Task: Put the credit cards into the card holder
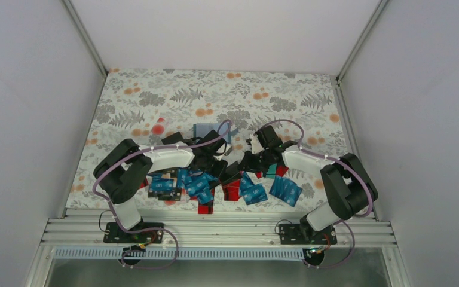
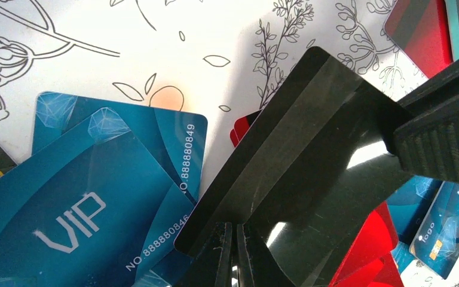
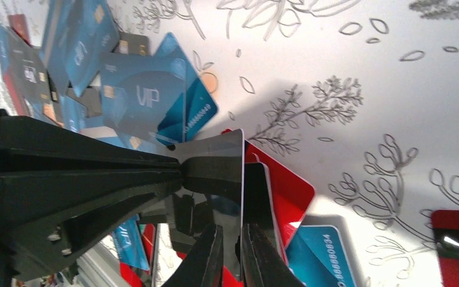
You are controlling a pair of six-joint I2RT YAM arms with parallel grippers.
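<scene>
A glossy black credit card (image 2: 299, 137) hangs between both arms above the pile. My left gripper (image 2: 234, 226) is shut on its lower edge. My right gripper (image 3: 231, 230) is closing on the opposite edge of the same card (image 3: 221, 149), and one of its ribbed fingers (image 2: 442, 149) shows in the left wrist view. In the top view the two grippers meet at mid-table (image 1: 233, 168). Blue VIP cards (image 2: 83, 203) and red cards (image 3: 281, 185) lie on the cloth beneath. The teal-blue card holder (image 1: 211, 133) lies just behind the grippers, untouched.
More blue cards (image 1: 285, 190) and red ones (image 1: 232, 190) are strewn along the near part of the floral cloth (image 1: 155, 101). An aluminium rail (image 1: 215, 230) runs along the front edge. White walls close in the left, right and back sides.
</scene>
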